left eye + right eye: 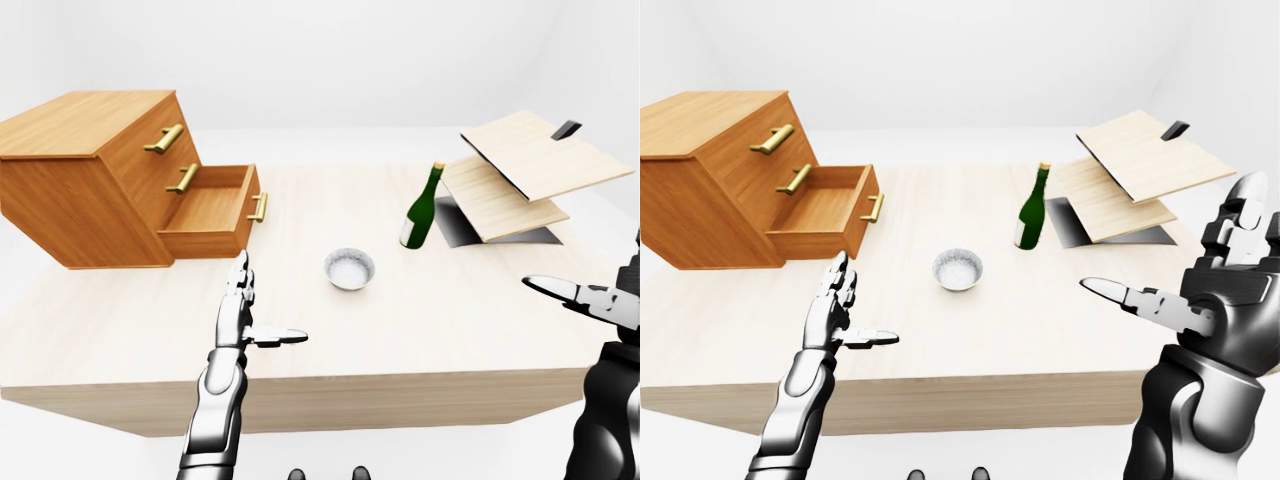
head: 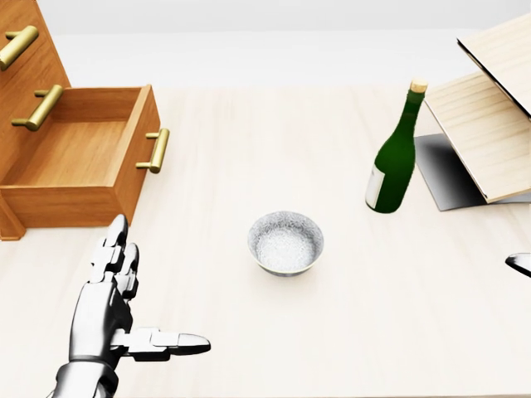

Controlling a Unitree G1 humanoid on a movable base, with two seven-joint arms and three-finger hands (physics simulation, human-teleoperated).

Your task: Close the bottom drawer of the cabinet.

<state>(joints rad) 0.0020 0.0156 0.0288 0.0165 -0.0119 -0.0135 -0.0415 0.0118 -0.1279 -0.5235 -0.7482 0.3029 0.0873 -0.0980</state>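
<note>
Left-eye view has the cabinet [image 1: 95, 175] sitting at the far left of the table [image 1: 400, 330], with its bottom drawer [image 1: 208, 212] pulled way out toward the view's right. Drawer's long axis runs left-right here, so I'd guess it needs a shove leftward on the front panel with the brass handle [image 1: 259, 206]. Drawer looks empty inside, just bare wood.

Left hand [image 2: 112, 303] hovers below the drawer in the head view, fingers spread and pointing up, thumb sticking out right, holding nothing. It's clearly the closer one, with the drawer front up and slightly right of it.

Moving right: a small, empty bowl [image 2: 285, 242] mid-table, speckled grey-white, then a green bottle [image 2: 395, 160] standing upright, then tilted wooden boards [image 1: 520, 170].

Right hand [image 1: 1205, 290] is way off at the right, also open and empty, well apart from the drawer.
</note>
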